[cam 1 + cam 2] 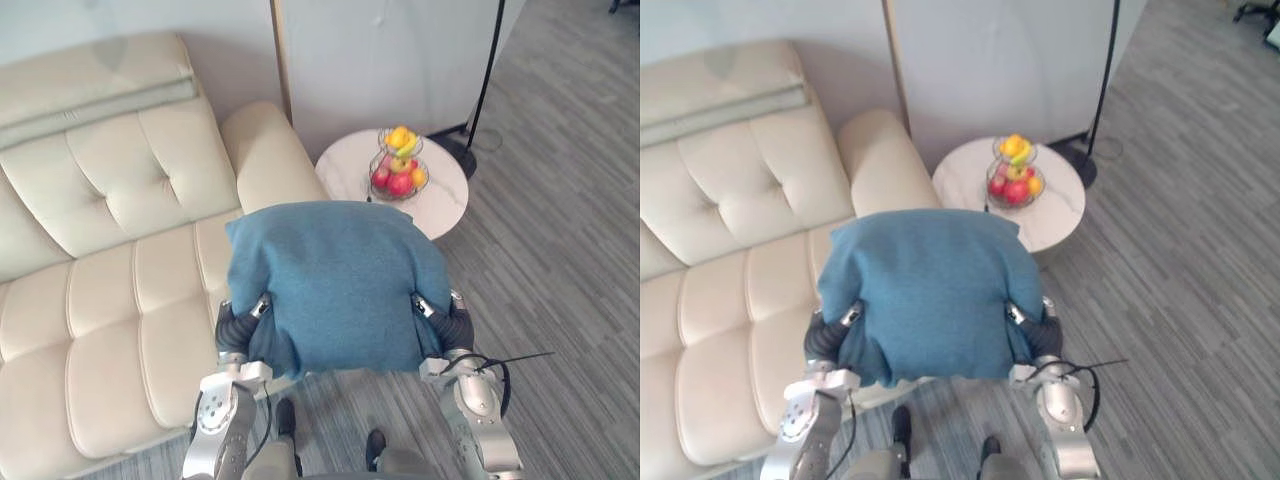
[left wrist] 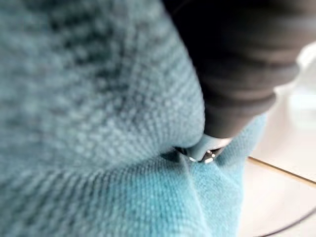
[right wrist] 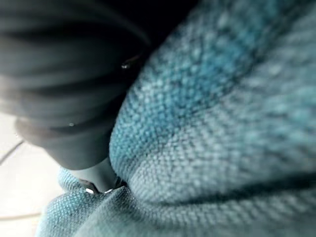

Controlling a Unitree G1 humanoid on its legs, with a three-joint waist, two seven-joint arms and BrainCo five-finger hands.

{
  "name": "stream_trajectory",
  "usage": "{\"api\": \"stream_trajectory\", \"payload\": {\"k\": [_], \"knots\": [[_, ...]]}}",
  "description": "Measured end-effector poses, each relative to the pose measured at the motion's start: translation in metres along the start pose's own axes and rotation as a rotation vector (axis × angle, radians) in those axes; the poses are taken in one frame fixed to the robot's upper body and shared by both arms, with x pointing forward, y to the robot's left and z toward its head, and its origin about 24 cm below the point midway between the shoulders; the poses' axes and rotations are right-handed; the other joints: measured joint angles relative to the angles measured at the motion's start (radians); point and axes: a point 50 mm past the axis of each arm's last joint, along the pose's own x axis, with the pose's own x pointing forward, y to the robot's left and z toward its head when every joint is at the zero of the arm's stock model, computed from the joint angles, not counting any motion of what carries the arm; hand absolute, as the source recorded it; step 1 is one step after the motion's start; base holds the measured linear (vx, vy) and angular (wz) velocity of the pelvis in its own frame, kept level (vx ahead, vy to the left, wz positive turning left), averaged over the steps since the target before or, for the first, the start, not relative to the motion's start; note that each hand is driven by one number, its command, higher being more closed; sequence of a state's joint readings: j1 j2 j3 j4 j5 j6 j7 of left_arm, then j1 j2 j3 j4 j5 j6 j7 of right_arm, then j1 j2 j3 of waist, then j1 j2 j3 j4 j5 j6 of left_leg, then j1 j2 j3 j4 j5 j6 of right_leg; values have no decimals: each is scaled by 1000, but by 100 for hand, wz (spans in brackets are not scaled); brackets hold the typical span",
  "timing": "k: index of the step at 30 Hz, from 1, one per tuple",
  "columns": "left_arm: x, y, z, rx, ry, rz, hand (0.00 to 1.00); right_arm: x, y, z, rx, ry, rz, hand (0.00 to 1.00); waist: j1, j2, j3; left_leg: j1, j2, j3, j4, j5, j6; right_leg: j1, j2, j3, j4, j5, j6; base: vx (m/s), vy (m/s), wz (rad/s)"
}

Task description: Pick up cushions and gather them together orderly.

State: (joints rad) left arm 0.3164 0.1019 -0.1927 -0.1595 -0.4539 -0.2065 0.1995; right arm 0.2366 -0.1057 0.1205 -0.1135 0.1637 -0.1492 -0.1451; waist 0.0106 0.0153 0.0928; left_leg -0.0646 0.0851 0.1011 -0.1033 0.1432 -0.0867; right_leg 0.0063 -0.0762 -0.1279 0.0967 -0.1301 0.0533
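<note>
Nearest the lens hung the teal knitted square cushion [image 1: 335, 285], in the middle of the frame, lifted clear of any surface and squeezed between the two arms. The left robot hand [image 1: 240, 325] pressed into its lower left edge and the right robot hand [image 1: 452, 322] into its lower right edge. In both wrist views the knit bulged against the dark ribbed covers and swallowed the fingers, so I could not tell whether they were curled into the cloth or lying flat against it.

Behind the cushion's left half lay the cream tufted leather sofa [image 1: 110, 290], filling the left of the frame. Just past the cushion's upper right corner stood the small round white side table [image 1: 445, 205], carrying a wire basket of red and yellow fruit [image 1: 400, 165]. The grey plank floor [image 1: 570, 280] spread to the right, and a black lamp pole [image 1: 487, 80] rose at the upper right.

The step in hand looked like a carry towards the sofa seat. To do it well, both sides should press evenly so the soft cushion does not sag or slip. The swing should go left, away from the fruit, and the cushion should be set down flat and square.
</note>
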Motion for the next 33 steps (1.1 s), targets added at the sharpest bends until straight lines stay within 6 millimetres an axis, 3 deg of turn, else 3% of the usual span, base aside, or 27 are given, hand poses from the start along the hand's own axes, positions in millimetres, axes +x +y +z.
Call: {"api": "stream_trajectory", "payload": {"k": [6, 10, 11, 12, 13, 14, 15, 16, 17, 18, 19, 21, 24, 25, 26, 27, 28, 29, 30, 32, 33], "knots": [[-9, 6, -4, 3, 26, 20, 100, -6, 1, -5, 1, 26, 18, 100, 7, 4, -26, 29, -7, -23, 0, 0, 0, 49, -4, -23, -7, 0, 2, -6, 3, 11], [-6, 3, 1, -7, 2, 15, 100, 4, 2, 4, -14, -19, 35, 100, 20, 7, -21, -102, -9, -91, 103, 4, -3, -25, -9, -96, 79, -9, -6, -84, -1, 58], [-4, 1, 3, -17, -14, 13, 100, 11, 3, 9, -31, -47, 40, 100, 32, 18, -14, -151, -7, -115, 127, 18, -20, -65, -7, -123, 122, -19, -17, -206, 8, 95], [0, -2, 5, -29, -29, 8, 100, 19, 2, 14, -49, -69, 34, 100, 27, 15, -8, -177, -9, -127, 94, 52, -86, -91, -46, -179, 140, -24, -28, -189, 18, 90], [2, -4, 6, -35, -38, 3, 100, 22, 0, 16, -58, -78, 29, 100, 29, 9, 1, -191, -8, -73, 137, 15, -38, -94, -58, -195, 143, -26, -27, -191, 59, 100], [4, -7, 7, -43, -44, -3, 100, 28, 0, 15, -68, -77, 20, 100, 27, -4, 11, -217, 1, 60, 285, -79, 63, -90, -97, -226, 145, -19, -18, -181, 92, 108], [5, -8, 6, -49, -44, -4, 100, 29, -2, 12, -72, -67, 9, 100, 16, -23, 19, -191, 50, 214, 414, -170, 86, -69, -153, -270, 135, -1, 1, -179, 165, 134], [6, -8, 3, -52, -34, 0, 100, 30, -2, 11, -85, -61, 8, 100, -3, -9, 9, -159, 113, 263, 438, -198, 59, -50, -162, -301, 105, 18, 24, -117, 276, 117], [6, -9, 1, -56, -28, -3, 100, 30, -4, 10, -91, -59, 1, 100, -6, 10, -1, -133, 141, 268, 420, -213, 31, -44, -162, -314, 86, 35, 39, -39, 383, 77], [8, -11, -2, -65, -18, -12, 100, 31, -8, 11, -99, -61, -15, 100, -7, 29, -13, -99, 152, 262, 349, -233, -52, -41, -164, -324, 63, 62, 66, 6, 353, 55], [12, -13, -4, -59, -9, -25, 100, 32, -9, 6, -95, -45, -32, 100, -8, 11, -9, -85, 100, 267, 307, -207, -37, -35, -201, -326, 34, 104, 73, 7, 347, 43], [13, -8, -5, -34, 0, -25, 100, 32, -7, -5, -83, 2, -43, 100, -7, -25, -9, -86, 50, 271, 300, -210, -6, -19, -239, -334, -10, 166, 71, -3, 370, 24], [12, -4, -12, -16, 30, -16, 100, 28, -6, -18, -70, 63, -59, 100, -6, -35, -6, -116, 21, 273, 409, -294, 47, -59, -310, -320, 101, 198, 79, -11, 310, 1], [12, -3, -15, -11, 42, -21, 100, 28, -7, -20, -79, 74, -65, 100, -6, -35, -3, -117, 9, 276, 432, -319, 60, -95, -338, -299, 175, 204, 66, -30, 407, -20], [11, -3, -16, -5, 51, -32, 100, 27, -9, -24, -87, 90, -70, 100, -5, -37, 3, -110, 0, 289, 441, -340, 70, -146, -363, -262, 267, 222, 7, -19, 332, -21], [11, -3, -16, -2, 52, -35, 100, 27, -10, -27, -93, 103, -71, 100, -6, -33, 11, -101, -3, 290, 440, -348, 78, -186, -362, -217, 335, 219, -44, -20, 347, -3], [11, -2, -16, 5, 56, -38, 100, 25, -11, -31, -96, 121, -72, 100, -18, -31, 17, -95, -8, 270, 431, -357, 91, -227, -327, -157, 427, 125, -30, 1, 200, 20], [11, -2, -17, 10, 65, -39, 100, 23, -11, -35, -95, 139, -74, 100, -30, -29, 19, -81, -11, 258, 408, -356, 94, -249, -248, -89, 475, 43, 4, 12, 169, 30], [11, -2, -17, 11, 71, -40, 100, 22, -12, -36, -96, 145, -73, 100, -30, -28, 21, -66, -16, 254, 389, -353, 96, -254, -189, -58, 476, 5, 31, 44, 126, 26], [11, -3, -18, 16, 81, -59, 100, 20, -14, -37, -104, 151, -66, 100, -32, -42, 24, -12, -67, 247, 307, -335, 89, -268, -84, -57, 424, -45, 17, 96, 92, 18], [11, -4, -18, 22, 81, -66, 100, 21, -16, -36, -110, 147, -65, 100, -34, -48, 27, 7, -84, 244, 280, -330, 85, -271, -56, -64, 392, -46, 14, 145, 63, 23]]}}
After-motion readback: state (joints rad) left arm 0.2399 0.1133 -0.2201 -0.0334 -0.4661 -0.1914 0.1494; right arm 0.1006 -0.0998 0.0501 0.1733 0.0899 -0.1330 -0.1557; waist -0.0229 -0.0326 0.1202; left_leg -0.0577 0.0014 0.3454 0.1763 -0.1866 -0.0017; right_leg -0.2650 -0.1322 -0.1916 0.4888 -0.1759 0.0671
